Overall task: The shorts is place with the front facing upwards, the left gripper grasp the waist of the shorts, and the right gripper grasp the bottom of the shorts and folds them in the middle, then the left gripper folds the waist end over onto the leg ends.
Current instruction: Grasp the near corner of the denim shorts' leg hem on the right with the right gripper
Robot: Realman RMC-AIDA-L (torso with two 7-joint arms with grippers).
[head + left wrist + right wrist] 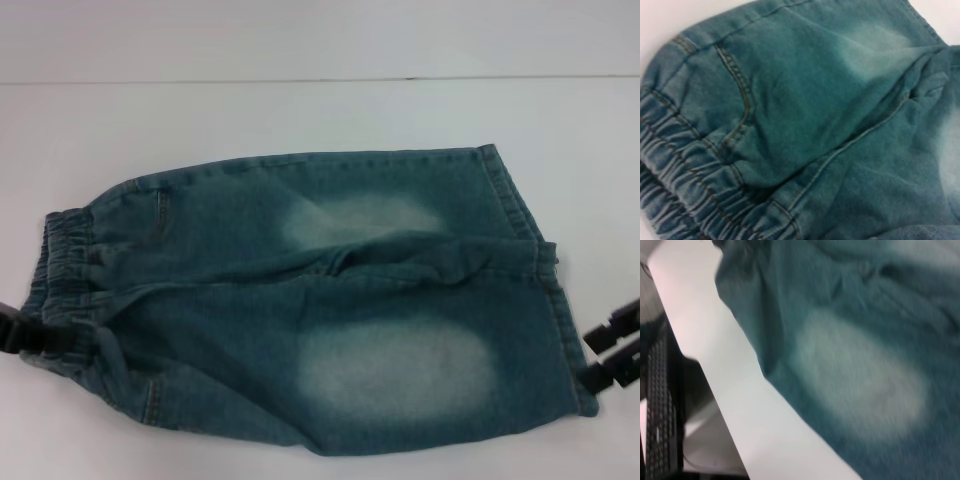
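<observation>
The faded blue denim shorts [300, 300] lie flat on the white table [300, 110], with a pale patch on each leg. The gathered waist [65, 260] points left and the straight leg ends [545, 260] point right. My left gripper [20, 335] shows only as a black piece at the left edge, against the near end of the waistband. At the right edge my right gripper [612, 354] stands open, its two black fingers just beside the near hem corner. The left wrist view is filled by the waistband [680, 190] and a stitched pocket [735, 100].
The table's far edge meets a wall along a line across the back [320, 80]. In the right wrist view the table's front edge [740, 405] runs diagonally, with a dark keyboard [657, 405] lower down beyond it.
</observation>
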